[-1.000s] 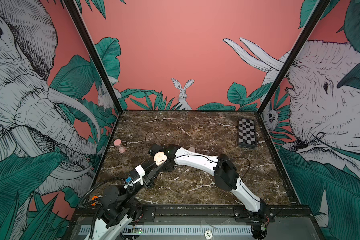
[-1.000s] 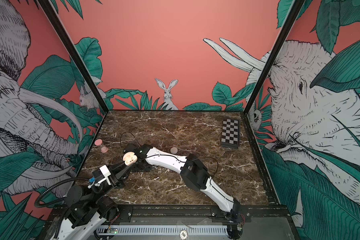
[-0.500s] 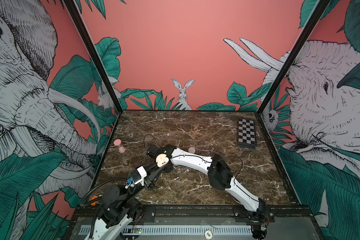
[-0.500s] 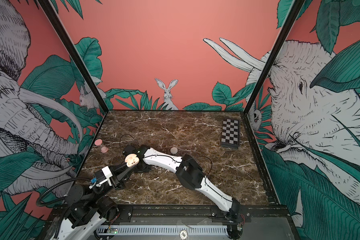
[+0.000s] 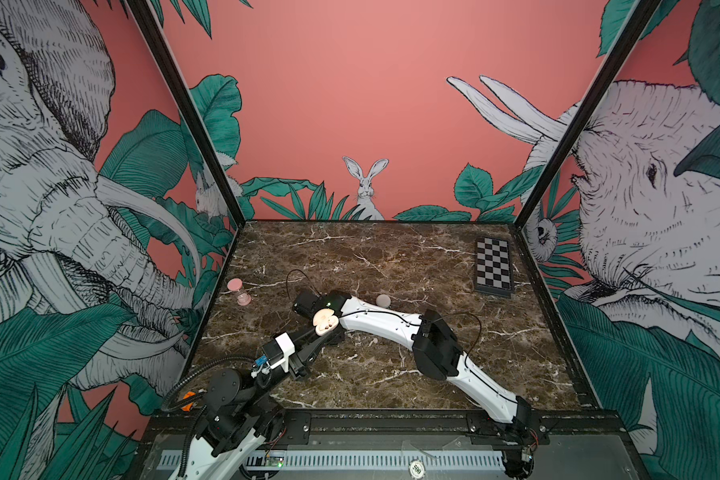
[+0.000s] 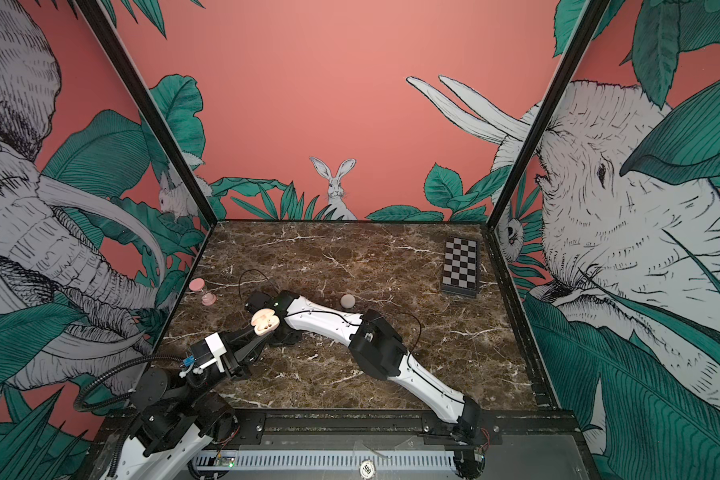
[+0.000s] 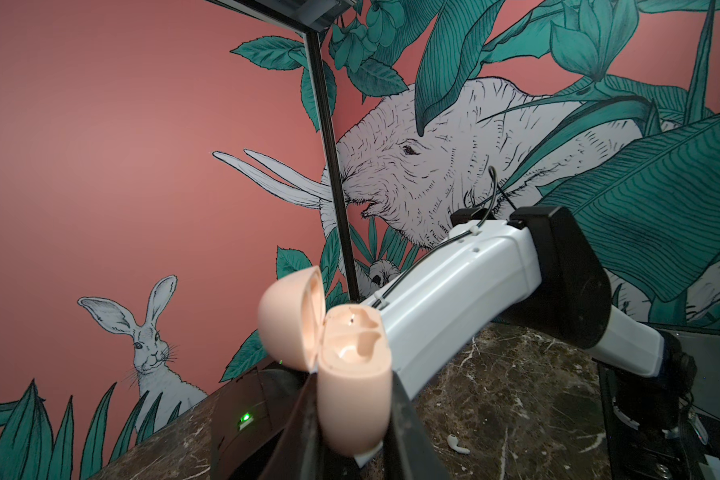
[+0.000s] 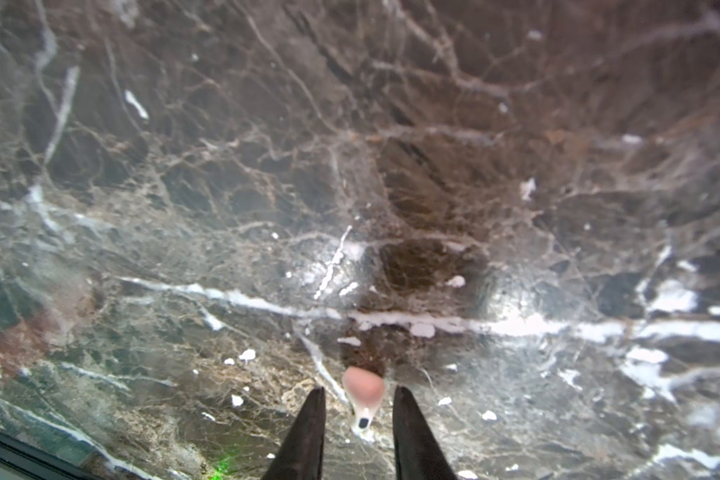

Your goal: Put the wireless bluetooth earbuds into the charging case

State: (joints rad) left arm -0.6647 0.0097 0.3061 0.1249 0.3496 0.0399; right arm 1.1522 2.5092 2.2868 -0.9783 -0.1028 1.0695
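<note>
left jaws: clamped on open charging case (image 7: 352,374), held off the desk (image 5: 391,257) | right jaws: apart, astride an earbud (image 8: 362,392) lying on the desk | risk: earbud may be squeezed out sideways if pinched off-centre on its rounded head

place: robot lab booth | cues: jungle-mural walls (image 5: 350,104), marble tabletop (image 5: 371,257), black frame posts (image 5: 574,124)

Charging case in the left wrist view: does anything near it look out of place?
The charging case, raised open in the left end effector, looks empty. One earbud lies loose on the marble table nearby. A second earbud lies between the parted fingers of the right end effector, not yet gripped.
</note>
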